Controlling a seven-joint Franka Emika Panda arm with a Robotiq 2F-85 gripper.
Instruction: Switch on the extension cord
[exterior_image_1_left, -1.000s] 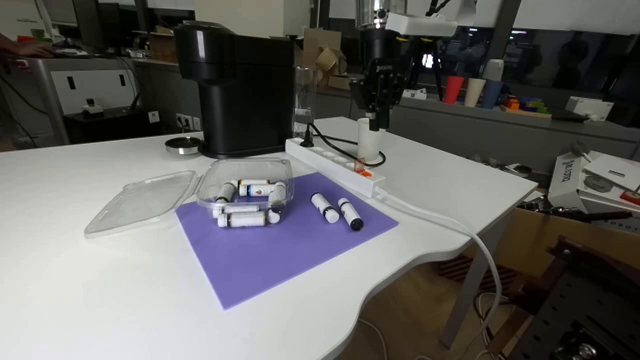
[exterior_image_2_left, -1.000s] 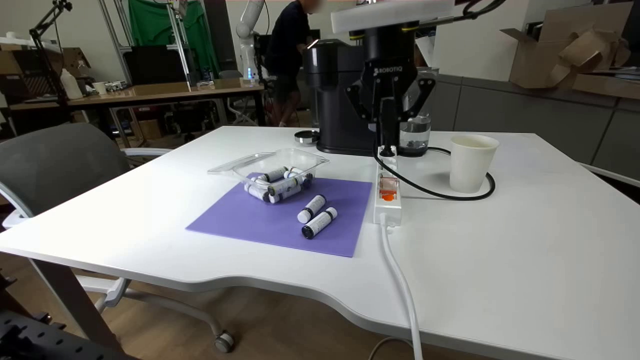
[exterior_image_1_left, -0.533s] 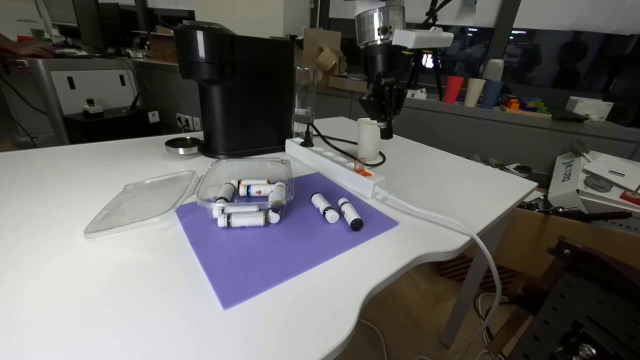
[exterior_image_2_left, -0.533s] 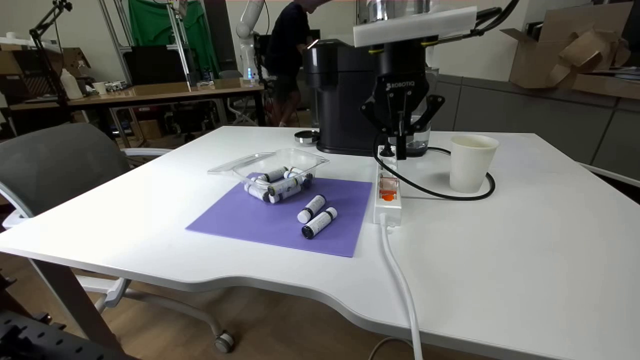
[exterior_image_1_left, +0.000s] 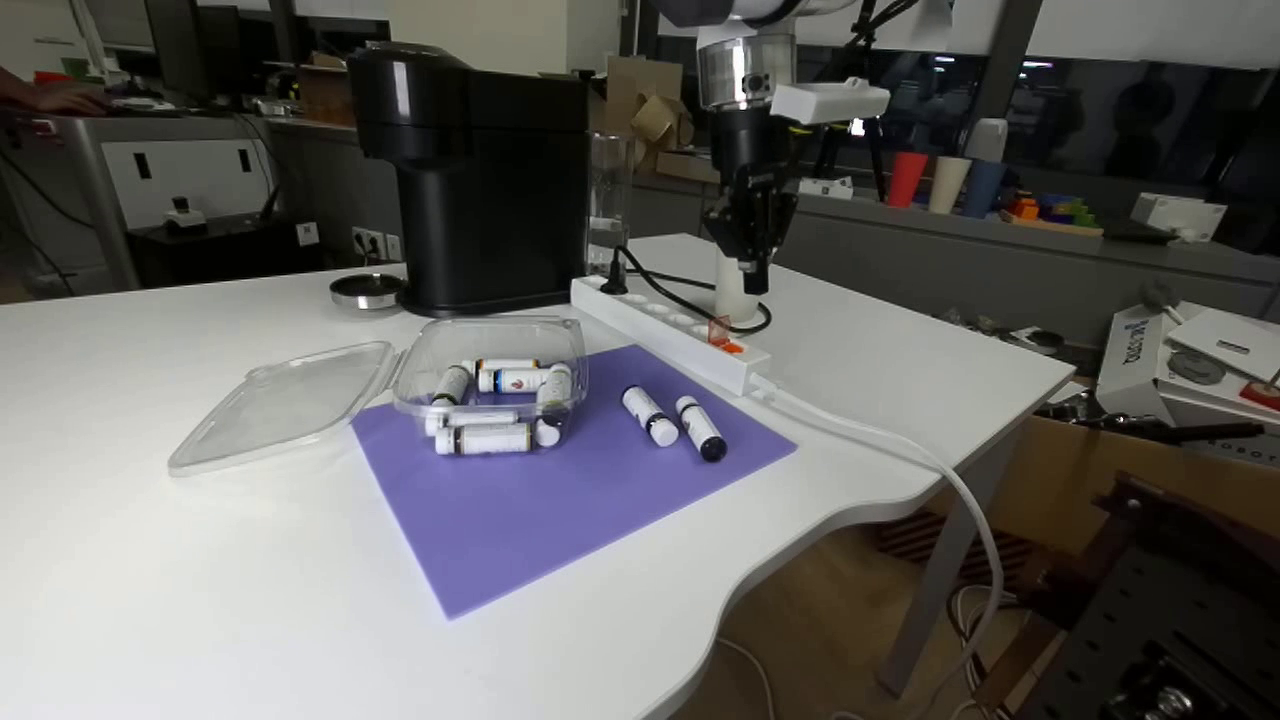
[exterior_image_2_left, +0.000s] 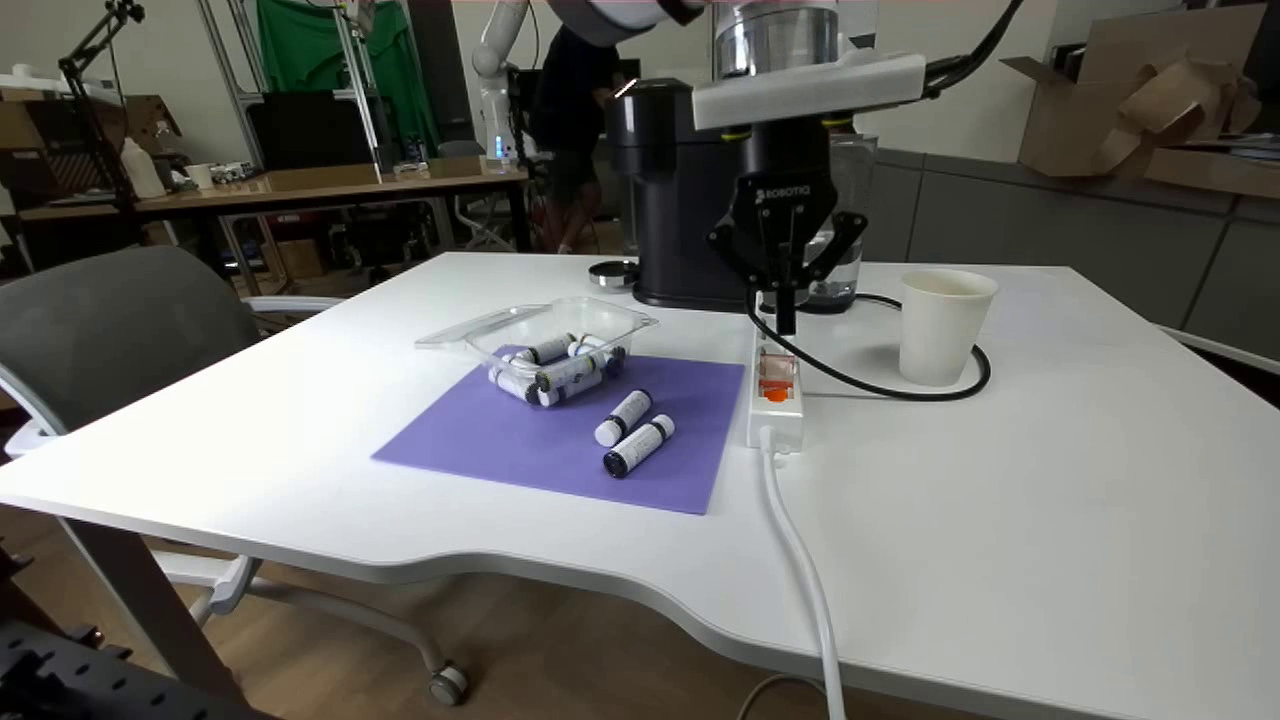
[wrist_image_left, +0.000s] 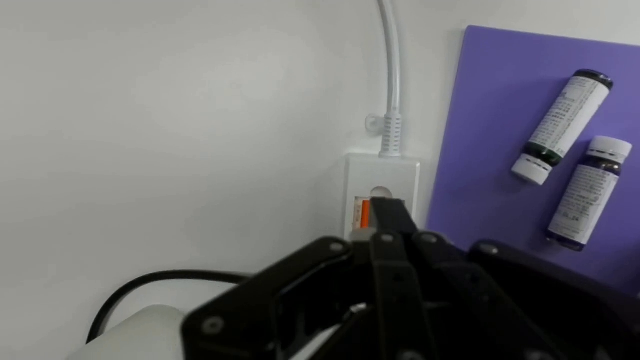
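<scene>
The extension cord is a narrow white power strip, lying flat in both exterior views and partly seen in the wrist view. Its orange switch is near the cable end, beside a raised translucent reddish flap. My gripper points down with its fingers shut together and empty. Its tips are above the strip, apart from it. In the wrist view the fingertips cover part of the switch area; an orange edge shows beside them.
A white cup and a black cable lie beside the strip. A purple mat holds two loose bottles and an open clear container with several more. A black coffee machine stands behind.
My gripper has come lower toward the strip. It first shifted sideways toward the cup side, then partly back over the strip. The strip and other objects have not moved.
</scene>
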